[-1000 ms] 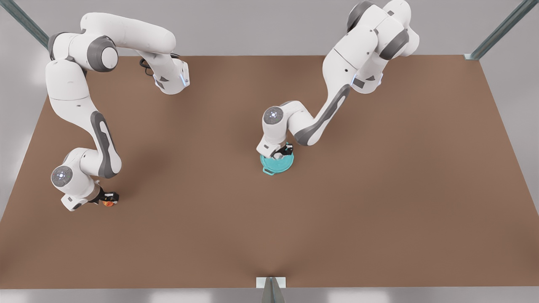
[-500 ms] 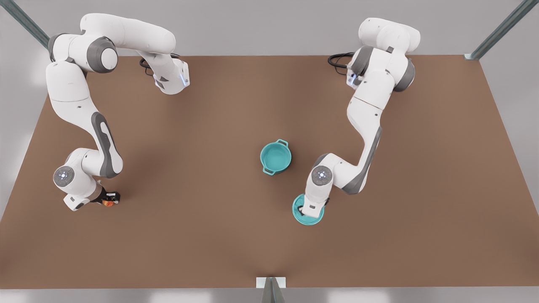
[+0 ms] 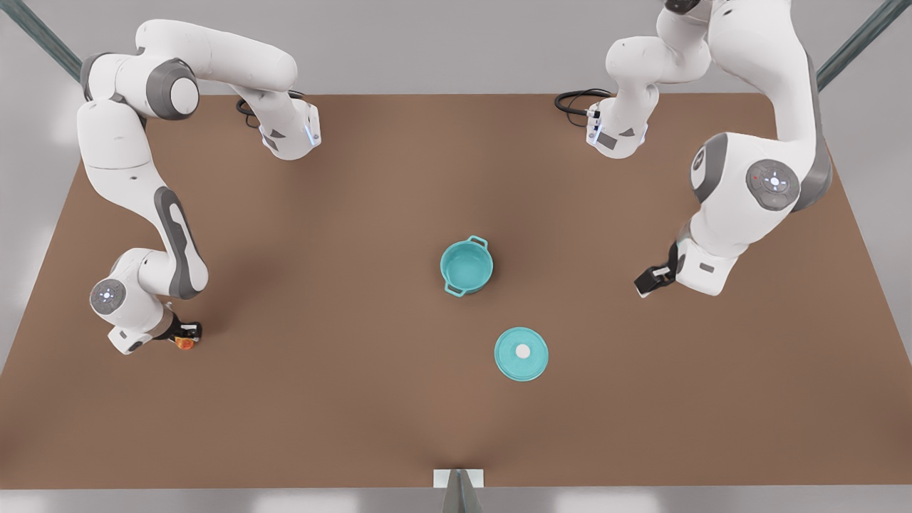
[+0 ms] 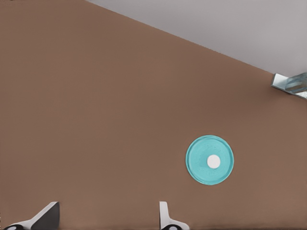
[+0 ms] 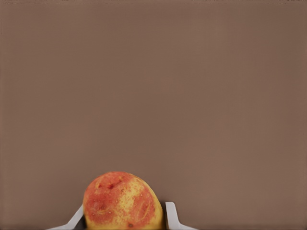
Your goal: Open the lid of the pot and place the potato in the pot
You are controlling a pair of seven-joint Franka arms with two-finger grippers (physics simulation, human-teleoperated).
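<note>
Right gripper, at the front view's left edge of the table, has its fingers closed on the potato, held low at the tabletop. Pot stands uncovered well apart, toward 3 o'clock from it in the front view. Lid lies flat, knob up, at 5 o'clock of the pot, apart from it. Left gripper hangs spread wide and empty, toward 3 o'clock of the pot.
</note>
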